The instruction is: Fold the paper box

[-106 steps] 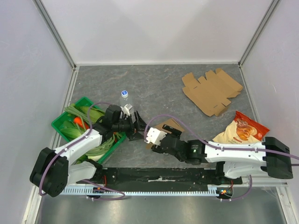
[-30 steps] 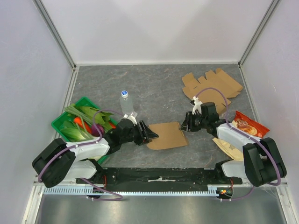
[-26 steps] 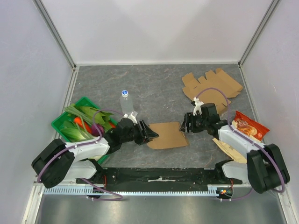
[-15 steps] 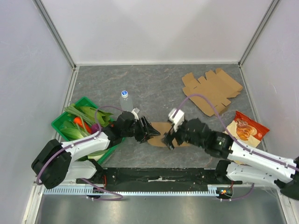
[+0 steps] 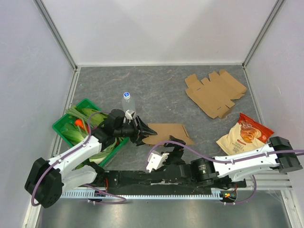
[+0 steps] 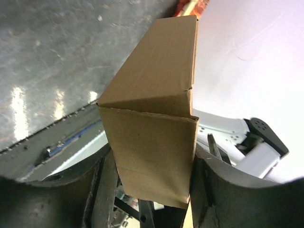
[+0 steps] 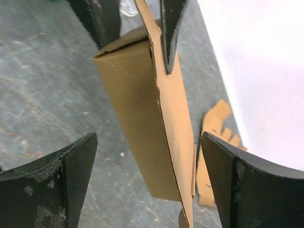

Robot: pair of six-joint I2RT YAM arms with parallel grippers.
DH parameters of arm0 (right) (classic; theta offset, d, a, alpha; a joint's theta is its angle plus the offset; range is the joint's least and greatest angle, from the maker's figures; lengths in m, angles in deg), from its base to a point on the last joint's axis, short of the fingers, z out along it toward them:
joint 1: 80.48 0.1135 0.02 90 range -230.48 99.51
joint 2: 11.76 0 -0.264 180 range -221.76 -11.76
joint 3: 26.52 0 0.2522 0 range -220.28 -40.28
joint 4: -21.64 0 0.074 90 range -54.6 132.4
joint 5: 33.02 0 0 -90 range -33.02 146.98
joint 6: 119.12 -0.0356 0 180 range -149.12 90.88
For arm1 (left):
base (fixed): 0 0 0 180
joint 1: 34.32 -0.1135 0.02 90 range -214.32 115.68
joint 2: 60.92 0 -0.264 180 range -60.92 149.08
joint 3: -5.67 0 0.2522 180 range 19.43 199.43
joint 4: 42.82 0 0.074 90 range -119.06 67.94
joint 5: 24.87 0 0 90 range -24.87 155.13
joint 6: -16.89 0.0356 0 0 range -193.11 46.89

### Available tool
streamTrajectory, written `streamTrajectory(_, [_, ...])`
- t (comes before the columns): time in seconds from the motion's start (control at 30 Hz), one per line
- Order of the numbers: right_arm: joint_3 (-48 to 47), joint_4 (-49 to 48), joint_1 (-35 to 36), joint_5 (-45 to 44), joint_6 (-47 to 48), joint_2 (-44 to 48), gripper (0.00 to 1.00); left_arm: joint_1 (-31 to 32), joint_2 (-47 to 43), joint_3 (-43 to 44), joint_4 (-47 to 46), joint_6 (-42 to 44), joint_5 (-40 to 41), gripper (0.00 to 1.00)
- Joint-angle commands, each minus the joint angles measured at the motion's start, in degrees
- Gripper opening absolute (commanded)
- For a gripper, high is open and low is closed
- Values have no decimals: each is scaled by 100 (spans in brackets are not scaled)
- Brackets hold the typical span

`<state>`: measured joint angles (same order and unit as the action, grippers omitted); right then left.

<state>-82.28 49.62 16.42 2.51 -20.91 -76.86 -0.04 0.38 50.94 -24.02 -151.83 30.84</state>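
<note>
While the left gripper (image 5: 142, 130) clamped one end of the partly folded cardboard box (image 5: 168, 133) at mid-table (image 5: 156, 90), the right gripper (image 5: 172, 146) hung wide open just beside it. That one-ended hold risked the box twisting loose.

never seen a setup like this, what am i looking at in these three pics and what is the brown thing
Two robot arms, left and right, are bolted at the near edge of a table. One picture looks down from above; the other two come from a camera on each wrist. The left gripper is shut on the paper box, a partly folded cardboard sleeve. The right gripper is wide open facing the box, holding nothing. Also on the table: a flat cardboard blank, a snack bag, a water bottle and a green basket of vegetables.
</note>
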Motion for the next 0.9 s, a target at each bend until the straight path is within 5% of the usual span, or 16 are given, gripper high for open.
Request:
streamTrajectory(0.0, [139, -1359, -4, -1013, 1094, 15, 98, -97, -372, -83, 67, -601, -746, 58])
streamTrajectory(0.5, [693, -3214, -444, -547, 2861, -117, 95, -115, -997, -356, -29, -1128, -1028, 59])
streamTrajectory(0.87, [535, -2196, -558, 420, 2045, 182, 98, -141, -918, -382, -144, -1120, -1080, 57])
